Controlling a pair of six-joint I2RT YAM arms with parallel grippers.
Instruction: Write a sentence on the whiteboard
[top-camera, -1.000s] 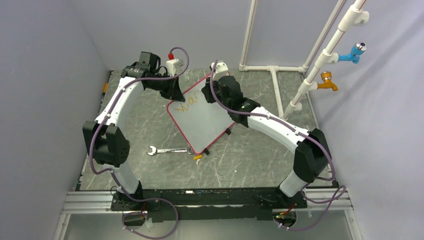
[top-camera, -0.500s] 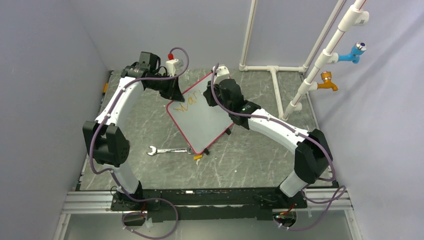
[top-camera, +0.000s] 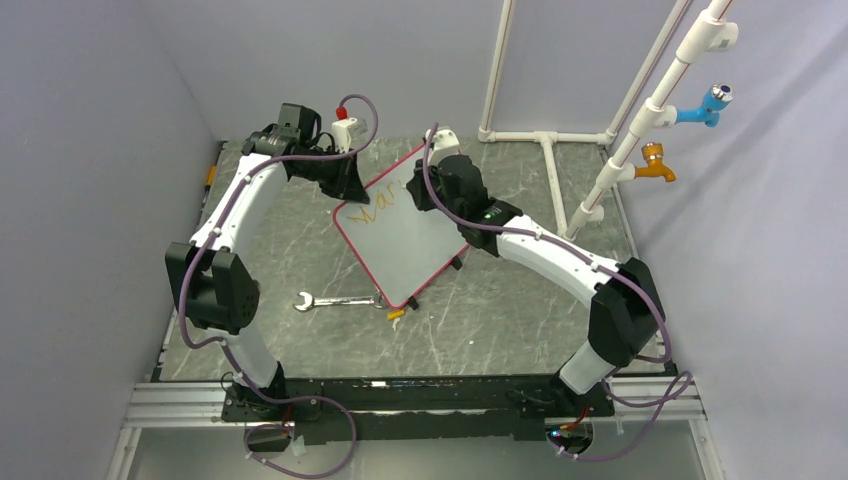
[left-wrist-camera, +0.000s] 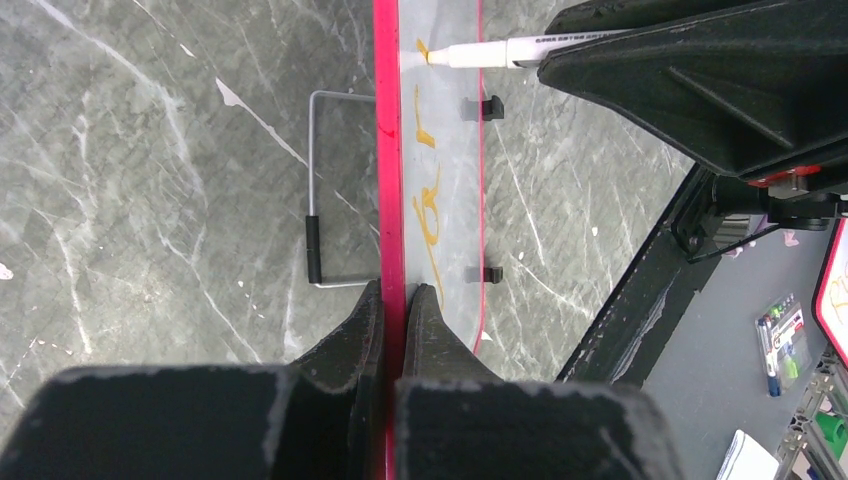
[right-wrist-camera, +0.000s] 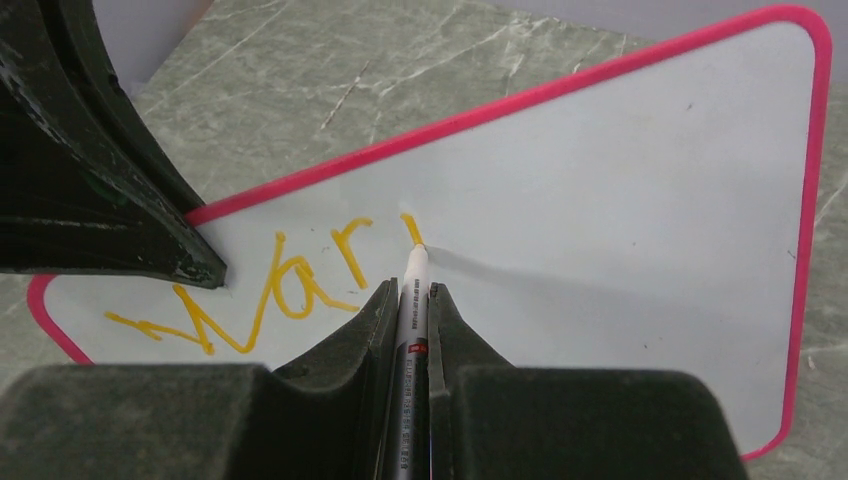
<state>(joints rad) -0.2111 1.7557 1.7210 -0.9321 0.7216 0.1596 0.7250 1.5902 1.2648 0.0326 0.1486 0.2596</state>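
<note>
On table (top-camera: 500, 310), centre-rear, between the two arms: 1 whiteboard (top-camera: 410, 245), white face, red-pink rim, rounded corners, turned diagonal to the table edges; small black clips (left-wrist-camera: 487, 107) on one long edge, thin wire leg (left-wrist-camera: 312, 200) w/ black sleeve showing past the opposite edge. The board sits propped up at a steep angle. Left gripper (left-wrist-camera: 393, 292): jaws closed narrow on the board's rim at its far-left corner, one finger each side of the pink edge. Right gripper (right-wrist-camera: 410, 288): jaws closed tight on 1 marker (right-wrist-camera: 413, 262), white barrel w/ fine print, pointing fwd & down; tip touching the board face near its far end. Writing (right-wrist-camera: 270, 290) on board: yellow-orange, reads "War", plus 1 short stroke, the marker tip resting at that stroke's lower end. Letters run along the board's far-left long side, starting close to the left gripper's fingers, w/ the rest of the face blank. Misc. on table: 1 steel wrench (top-camera: 335, 301), open-end, lying flat just left of the board's near corner, not touching it; 1 small orange-yellow piece (top-camera: 396, 314) beside that same corner, type unclear. Rear right: white pipe frame (top-camera: 545, 137) w/ red stripe, standing on the table's back-right area, carrying 1 blue tap (top-camera: 705, 105) & 1 orange tap (top-camera: 655, 165), both well apart from the board. Table top: grey marble-pattern surface, black rail along the near edge at the arm bases.
</note>
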